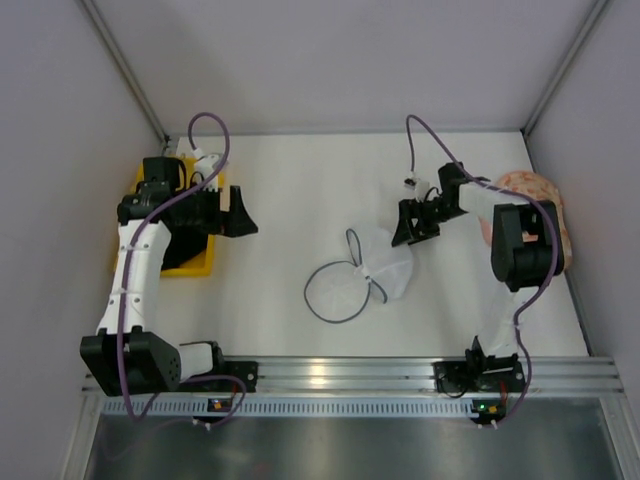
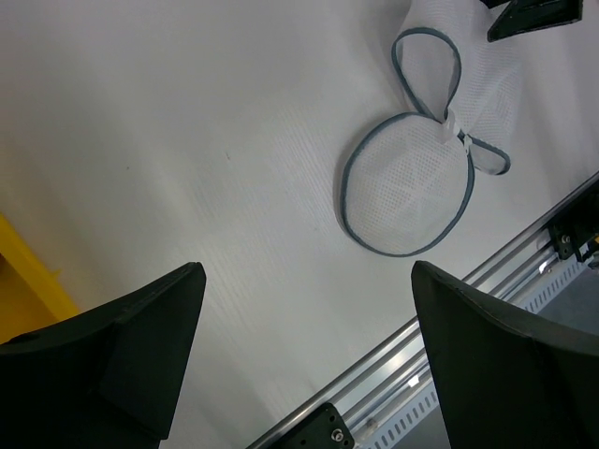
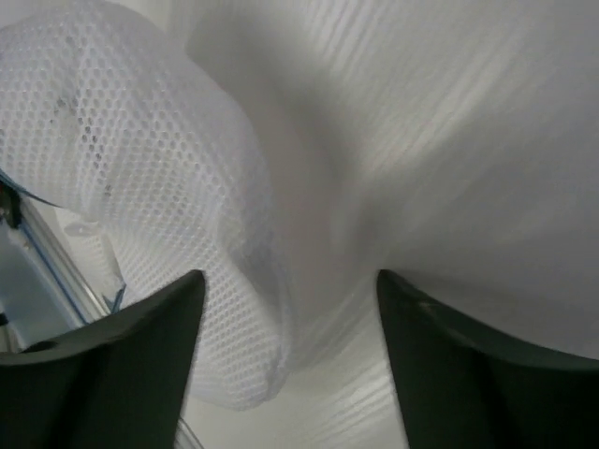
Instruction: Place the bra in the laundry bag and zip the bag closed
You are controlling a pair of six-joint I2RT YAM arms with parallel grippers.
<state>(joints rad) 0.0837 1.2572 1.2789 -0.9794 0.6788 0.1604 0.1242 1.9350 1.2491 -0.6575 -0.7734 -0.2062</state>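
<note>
Mesh halves spread for loading, the laundry bag (image 1: 390,262) lies mid-table under our open-jawed right gripper (image 3: 290,276), while our left gripper (image 2: 309,276) hovers wide and empty by the yellow tray (image 1: 200,268).

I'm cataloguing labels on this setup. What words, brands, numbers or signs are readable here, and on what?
None: no text can be read in any view. The laundry bag, the yellow tray and the aluminium rail show no print.
</note>
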